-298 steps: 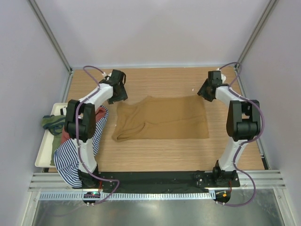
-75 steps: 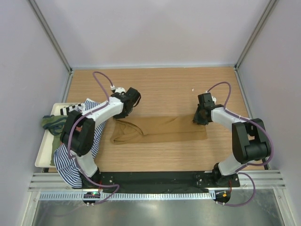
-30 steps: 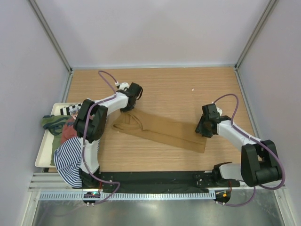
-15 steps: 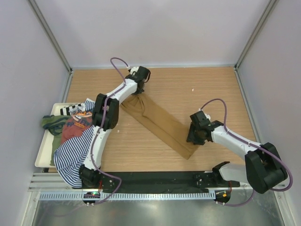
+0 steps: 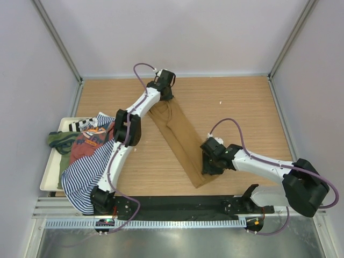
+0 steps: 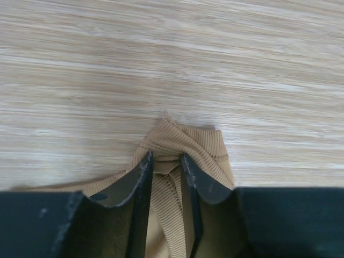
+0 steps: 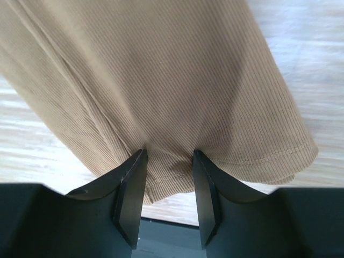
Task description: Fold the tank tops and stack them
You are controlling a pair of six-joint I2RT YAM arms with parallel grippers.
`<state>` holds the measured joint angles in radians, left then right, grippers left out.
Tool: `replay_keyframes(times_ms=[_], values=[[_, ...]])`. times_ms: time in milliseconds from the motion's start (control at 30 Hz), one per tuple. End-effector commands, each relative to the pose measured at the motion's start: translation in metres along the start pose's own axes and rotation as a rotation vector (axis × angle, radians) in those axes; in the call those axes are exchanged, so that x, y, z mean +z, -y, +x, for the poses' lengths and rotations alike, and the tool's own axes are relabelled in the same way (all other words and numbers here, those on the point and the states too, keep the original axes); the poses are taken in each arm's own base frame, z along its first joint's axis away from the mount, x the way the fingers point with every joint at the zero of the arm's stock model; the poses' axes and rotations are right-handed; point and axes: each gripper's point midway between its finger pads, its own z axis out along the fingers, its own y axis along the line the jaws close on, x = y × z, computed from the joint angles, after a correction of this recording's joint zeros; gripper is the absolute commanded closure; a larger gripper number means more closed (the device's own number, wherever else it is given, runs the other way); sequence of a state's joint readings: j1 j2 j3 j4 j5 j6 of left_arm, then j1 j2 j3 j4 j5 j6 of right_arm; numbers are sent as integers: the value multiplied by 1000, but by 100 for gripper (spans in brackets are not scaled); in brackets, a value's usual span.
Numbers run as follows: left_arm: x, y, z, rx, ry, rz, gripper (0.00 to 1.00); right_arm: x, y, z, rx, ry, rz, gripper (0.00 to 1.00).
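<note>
A tan-brown tank top (image 5: pixel 180 134), folded into a long narrow strip, lies diagonally on the wooden table. My left gripper (image 5: pixel 162 101) is at its far end. In the left wrist view its jaws (image 6: pixel 165 161) stand slightly apart, astride a bunched ridge of the ribbed cloth (image 6: pixel 188 140) that rests on the table. My right gripper (image 5: pixel 205 169) is at the strip's near end. Its jaws (image 7: pixel 167 161) are open, the tips down on the flat cloth (image 7: pixel 177 70) just inside the hem. The rust-red top (image 5: pixel 88 145), the striped top (image 5: pixel 83 180) and the olive top (image 5: pixel 59 140) lie heaped at the left.
The heap sits on a white tray (image 5: pixel 47 183) at the table's left edge, with the striped top spilling over its near side. A black rail (image 5: pixel 177 204) runs along the near edge, close to the strip's near end. Metal frame posts stand at the back corners.
The tan strip has swung from nearly crosswise to a steep diagonal. My left gripper went to the far side and its jaws drew closer together. My right gripper dragged the other end left and nearer.
</note>
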<state>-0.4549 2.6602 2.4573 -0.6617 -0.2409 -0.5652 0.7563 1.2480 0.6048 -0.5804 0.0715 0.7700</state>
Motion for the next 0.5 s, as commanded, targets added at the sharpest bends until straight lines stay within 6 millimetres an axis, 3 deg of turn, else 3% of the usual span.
replay_keyframes(times_ms=[0, 100, 133, 200, 233, 300, 333, 367, 400, 467], values=[[5, 13, 11, -4, -49, 95, 70, -4, -4, 4, 25, -2, 22, 54], [-19, 16, -13, -37, -30, 147, 61, -12, -3, -6, 18, 41, 36, 52], [-37, 21, -28, -46, -9, 180, 55, -19, -5, -16, 15, 78, 37, 48], [-55, 17, -45, -56, 20, 192, 43, -28, -3, -23, 7, 104, 49, 43], [-67, 17, -54, -56, 37, 199, 30, -35, -7, -31, 4, 132, 38, 40], [-96, 14, -76, -52, 85, 206, 21, -47, -5, -44, -7, 195, 51, 19], [-106, 13, -82, -52, 103, 209, 13, -55, -11, -54, -10, 227, 41, 17], [-111, 9, -84, -46, 107, 202, 11, -61, -7, -63, -14, 266, 68, 15], [-133, 10, -97, -47, 142, 217, 9, -67, -8, -70, -29, 288, 71, 15], [-148, 8, -103, -46, 160, 217, 1, -79, -18, -88, -53, 343, 53, 16]])
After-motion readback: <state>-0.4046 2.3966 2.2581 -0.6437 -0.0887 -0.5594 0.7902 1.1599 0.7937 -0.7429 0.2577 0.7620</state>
